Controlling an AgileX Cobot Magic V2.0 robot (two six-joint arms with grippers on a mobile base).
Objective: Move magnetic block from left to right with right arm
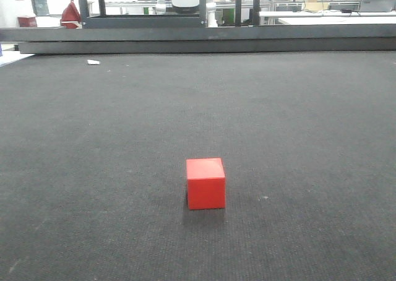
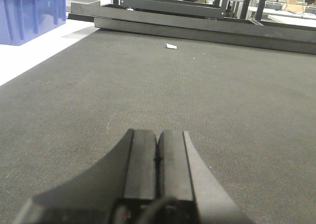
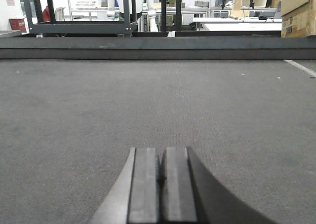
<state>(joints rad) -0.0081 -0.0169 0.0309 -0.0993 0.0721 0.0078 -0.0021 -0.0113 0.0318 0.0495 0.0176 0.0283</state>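
Note:
The magnetic block (image 1: 205, 183), a small bright-red cube, sits alone on the dark grey mat in the front view, near the middle and close to the camera. Neither arm shows in that view. In the left wrist view my left gripper (image 2: 158, 135) is shut, its two black fingers pressed together above bare mat, holding nothing. In the right wrist view my right gripper (image 3: 162, 152) is shut as well, with nothing between its fingers. The block shows in neither wrist view.
A small white scrap (image 1: 93, 62) lies on the mat far back left, also the white scrap (image 2: 171, 46). A blue crate (image 2: 29, 12) stands off the mat at the left. A low dark ledge (image 1: 204, 44) bounds the far edge. Cardboard boxes (image 3: 298, 12) stand far right.

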